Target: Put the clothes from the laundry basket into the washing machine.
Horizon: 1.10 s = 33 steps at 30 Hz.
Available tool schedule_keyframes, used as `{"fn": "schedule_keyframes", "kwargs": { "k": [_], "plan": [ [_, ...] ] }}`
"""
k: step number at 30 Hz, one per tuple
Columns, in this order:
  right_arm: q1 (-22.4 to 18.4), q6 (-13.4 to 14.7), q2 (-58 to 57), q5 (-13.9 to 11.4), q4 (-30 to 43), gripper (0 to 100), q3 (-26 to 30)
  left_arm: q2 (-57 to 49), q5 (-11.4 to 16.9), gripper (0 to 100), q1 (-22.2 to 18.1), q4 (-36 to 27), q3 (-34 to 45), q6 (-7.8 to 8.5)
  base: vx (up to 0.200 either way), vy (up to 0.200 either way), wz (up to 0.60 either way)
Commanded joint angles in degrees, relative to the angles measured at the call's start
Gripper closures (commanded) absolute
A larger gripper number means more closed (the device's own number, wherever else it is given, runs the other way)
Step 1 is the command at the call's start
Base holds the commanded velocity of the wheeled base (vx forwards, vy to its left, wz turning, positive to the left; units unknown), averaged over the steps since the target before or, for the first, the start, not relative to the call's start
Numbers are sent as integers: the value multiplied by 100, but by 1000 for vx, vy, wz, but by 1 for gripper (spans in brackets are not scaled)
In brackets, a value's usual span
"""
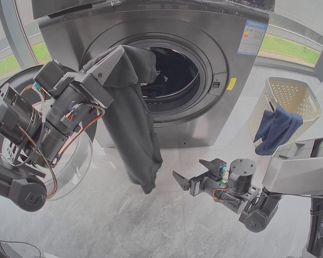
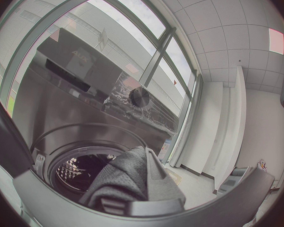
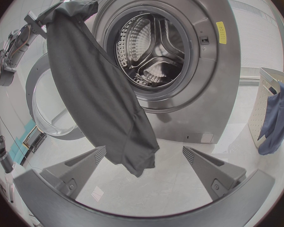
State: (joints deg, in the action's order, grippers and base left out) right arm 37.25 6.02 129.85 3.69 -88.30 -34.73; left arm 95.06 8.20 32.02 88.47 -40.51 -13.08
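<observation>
A dark grey garment (image 1: 132, 126) hangs from my left gripper (image 1: 113, 60), which is shut on its upper end in front of the washing machine's open drum (image 1: 172, 77). The cloth's top is held in the air in front of the left edge of the opening; the rest dangles down to just above the floor. In the left wrist view the bunched cloth (image 2: 123, 177) sits between the fingers, with the drum (image 2: 79, 171) behind it. My right gripper (image 1: 192, 171) is open low over the floor, pointing toward the garment's hanging end (image 3: 129, 148). A beige laundry basket (image 1: 294, 101) at the right has a blue garment (image 1: 276, 128) draped over its rim.
The washing machine's round glass door (image 1: 66, 158) stands swung open at the left, beside my left arm. Grey tiled floor (image 1: 132, 219) lies open in front of the machine. Windows run behind the machine on both sides.
</observation>
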Motion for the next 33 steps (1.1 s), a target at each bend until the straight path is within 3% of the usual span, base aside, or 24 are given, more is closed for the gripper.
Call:
{"fn": "schedule_keyframes", "kwargs": {
  "k": [1,5,11,17,33],
  "plan": [
    [221,13,365,-9,5,0,-403,4,-29,100,14,4,-282,-2,0,0,0],
    [335,13,488,-35,14,0,-684,4,-56,100,6,4,-317,7,0,0,0],
    [537,22,646,-299,76,0,-1036,-23,-56,100,-21,4,-344,7,0,0,0],
    [643,75,963,-325,41,0,-1431,-93,-47,100,-21,4,-326,7,0,0,0],
    [660,329,1358,-387,14,0,-1422,-84,-56,100,-21,4,-335,-2,0,0,0]
  ]
}}
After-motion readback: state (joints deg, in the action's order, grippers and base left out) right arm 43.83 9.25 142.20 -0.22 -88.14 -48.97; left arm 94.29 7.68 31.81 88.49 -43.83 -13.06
